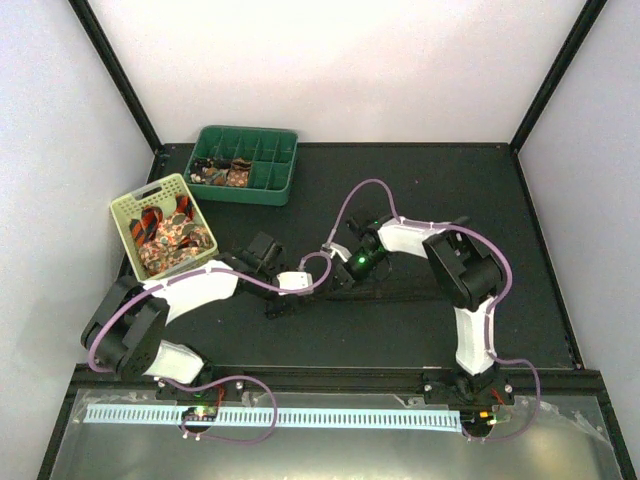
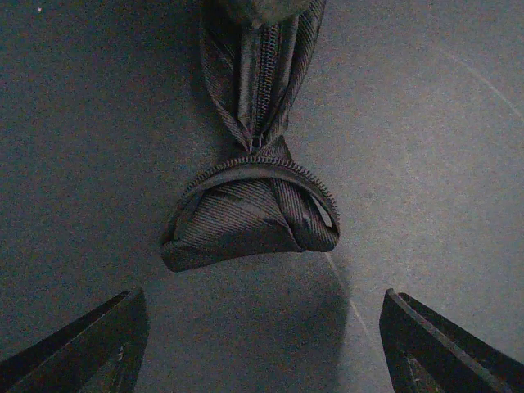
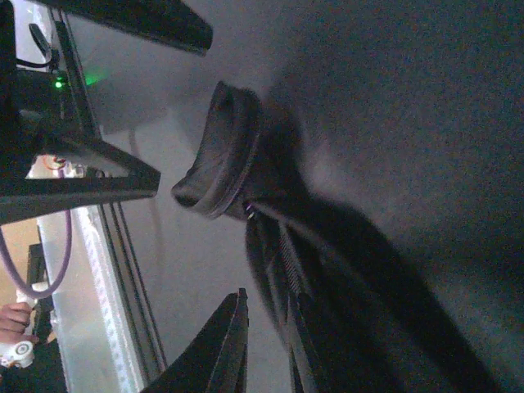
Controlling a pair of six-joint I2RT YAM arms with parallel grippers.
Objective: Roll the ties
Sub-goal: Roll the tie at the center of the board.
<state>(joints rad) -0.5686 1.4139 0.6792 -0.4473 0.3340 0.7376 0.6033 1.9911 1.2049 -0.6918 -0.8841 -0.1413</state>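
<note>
A very dark tie lies on the black table, its near end curled into a small loose roll, with the strip running away from it. In the top view the tie stretches right from between the two grippers. My left gripper is open and empty, its fingers wide apart just short of the roll; it also shows in the top view. My right gripper is closed narrowly on the strip beside the roll; it also shows in the top view.
A light green basket at the left holds loose striped and floral ties. A dark green compartment tray at the back holds a few rolled ties. Purple cables loop round both arms. Black frame posts stand at the back corners.
</note>
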